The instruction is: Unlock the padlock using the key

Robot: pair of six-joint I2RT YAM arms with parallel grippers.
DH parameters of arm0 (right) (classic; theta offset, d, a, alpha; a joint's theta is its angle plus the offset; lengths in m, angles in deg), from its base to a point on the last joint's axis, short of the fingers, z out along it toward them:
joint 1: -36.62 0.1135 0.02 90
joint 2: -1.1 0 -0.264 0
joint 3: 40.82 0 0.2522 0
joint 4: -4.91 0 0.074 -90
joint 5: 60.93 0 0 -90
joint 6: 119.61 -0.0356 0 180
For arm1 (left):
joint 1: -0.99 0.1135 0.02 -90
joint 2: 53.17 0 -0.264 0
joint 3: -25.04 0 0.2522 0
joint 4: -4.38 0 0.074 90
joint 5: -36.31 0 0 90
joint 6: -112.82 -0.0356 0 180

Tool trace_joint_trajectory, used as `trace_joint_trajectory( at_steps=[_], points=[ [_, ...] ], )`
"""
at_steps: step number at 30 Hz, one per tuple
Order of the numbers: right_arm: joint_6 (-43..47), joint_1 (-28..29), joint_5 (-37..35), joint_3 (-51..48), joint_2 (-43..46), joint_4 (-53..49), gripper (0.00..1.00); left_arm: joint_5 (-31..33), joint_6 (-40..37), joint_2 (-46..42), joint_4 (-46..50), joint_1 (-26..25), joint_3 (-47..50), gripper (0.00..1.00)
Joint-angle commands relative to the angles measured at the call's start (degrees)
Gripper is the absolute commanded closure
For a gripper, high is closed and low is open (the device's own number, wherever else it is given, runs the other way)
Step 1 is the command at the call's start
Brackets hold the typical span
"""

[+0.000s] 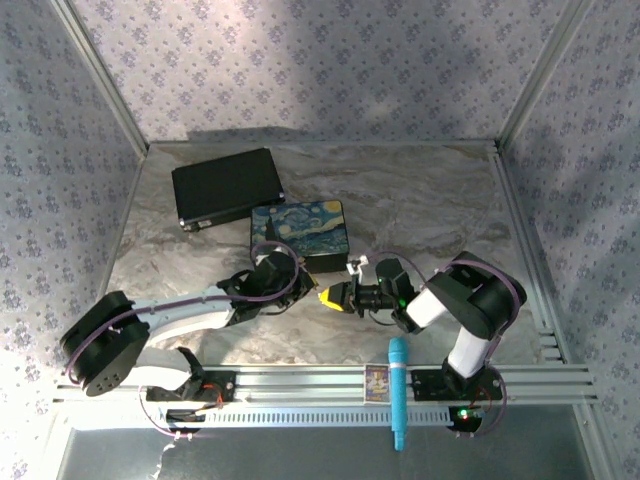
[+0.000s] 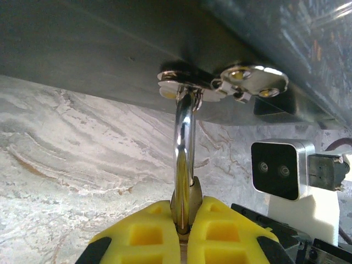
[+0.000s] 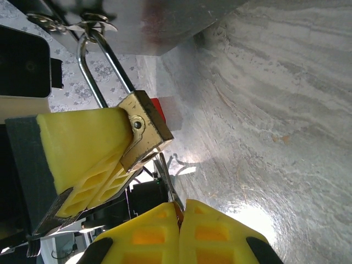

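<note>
I see the left gripper (image 2: 185,220) with its jaws clenched on the padlock (image 3: 144,129). It grasps the brass body, while the silver shackle runs up through the metal hasp (image 2: 220,82) on the painted box (image 1: 300,228), which stands mid-counter (image 1: 430,200) just on the near side of a black case (image 1: 225,187). The right gripper (image 3: 180,217) faces it from the right, jaws clamped on the key (image 3: 166,179), whose thin blade reaches up to the underside of the padlock's body; I cannot tell whether it sits in the keyhole.
</note>
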Motion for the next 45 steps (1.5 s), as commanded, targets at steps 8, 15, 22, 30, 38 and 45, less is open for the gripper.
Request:
trace_joint_trajectory(
  at_steps=[8,15,22,30,38,45],
  points=[
    [0.0,0.2,-0.8,0.6,0.2,2.1,1.00,0.3,1.9,-1.9,-4.3,0.5,0.3,1.00],
    [-1.6,1.0,-1.1,2.4,-3.1,5.9,1.00,-0.8,2.2,-2.2,-4.6,0.4,0.3,1.00],
    [-2.1,0.2,-2.3,2.4,-3.5,7.1,1.00,-1.7,3.2,-2.9,-6.0,0.0,0.8,1.00],
    [-2.5,-0.2,-3.0,1.5,-3.0,8.5,1.00,-1.2,3.2,-3.7,-5.4,-0.1,1.4,1.00],
    [-2.7,-0.3,-3.4,0.8,-2.8,9.4,1.00,-0.7,3.2,-3.0,-5.4,-0.1,1.7,1.00],
    [-2.7,-0.6,-3.7,0.4,-3.3,9.9,1.00,-0.6,3.1,-2.9,-5.3,-0.1,1.7,1.00]
  ],
)
